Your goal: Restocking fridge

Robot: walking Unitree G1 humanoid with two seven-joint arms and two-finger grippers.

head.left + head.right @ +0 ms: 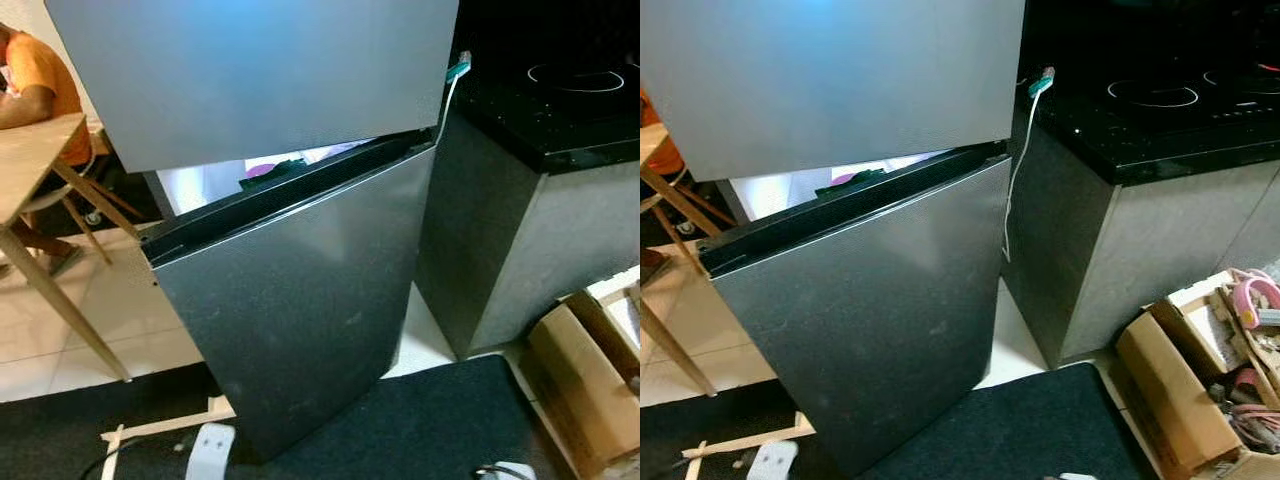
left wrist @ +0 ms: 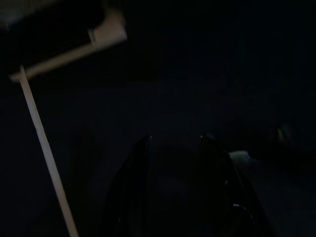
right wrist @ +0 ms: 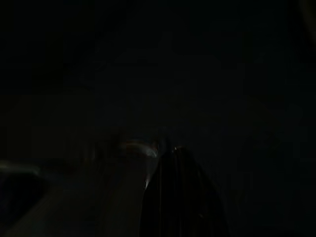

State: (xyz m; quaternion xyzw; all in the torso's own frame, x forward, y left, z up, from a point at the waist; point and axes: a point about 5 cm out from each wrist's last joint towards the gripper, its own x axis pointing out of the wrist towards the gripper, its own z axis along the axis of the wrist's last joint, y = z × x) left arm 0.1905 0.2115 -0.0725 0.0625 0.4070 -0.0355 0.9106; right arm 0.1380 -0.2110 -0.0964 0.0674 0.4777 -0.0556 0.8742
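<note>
Grey steel fridge (image 1: 300,290) stood beside the dark bench (image 1: 1140,120), its lower door (image 1: 880,330) ajar, apparently ready for restocking. Both arms hung idle in shade; I could not tell either claw's state.

The fridge (image 1: 300,290) has smooth, brushed grey metal doors with a dull sheen. Beside it, a glossy black glass cooktop (image 1: 1160,110) sits on a matt, speckled grey cabinet (image 1: 1140,250). Nearby are a plain wooden table (image 1: 30,160), a rough dark mat (image 1: 440,420) and brown cardboard boxes (image 1: 1180,390).
</note>
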